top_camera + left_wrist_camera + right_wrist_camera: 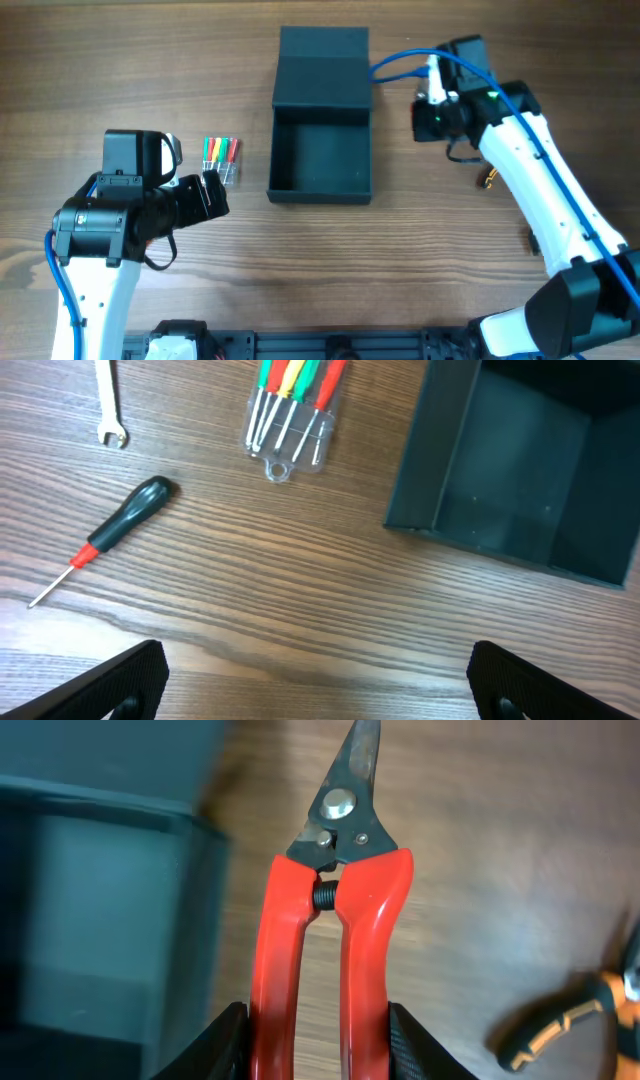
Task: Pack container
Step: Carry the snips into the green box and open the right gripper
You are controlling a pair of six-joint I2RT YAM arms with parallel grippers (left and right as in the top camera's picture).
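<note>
One container [273,150] sat mid-table: a dark square box, mouth up, its flap lid lying open on the far side, so the whole thing ran long from near to far. Bare wood lay along its near edge and down both flanks.

Just off its right wall hung the right gripper [318,1045], fingers clamped on the red handles of a pair of shears [330,910]. The blades were shut and pointed ahead over the wood. Orange-and-black pliers [565,1030] lay further right.

To the left, a clear pack of small screwdrivers [290,410] lay near the box but apart from it. Beyond that were a black-handled screwdriver [115,535] and a slim wrench [108,405]. The left gripper [320,685] hung wide open above bare wood.
</note>
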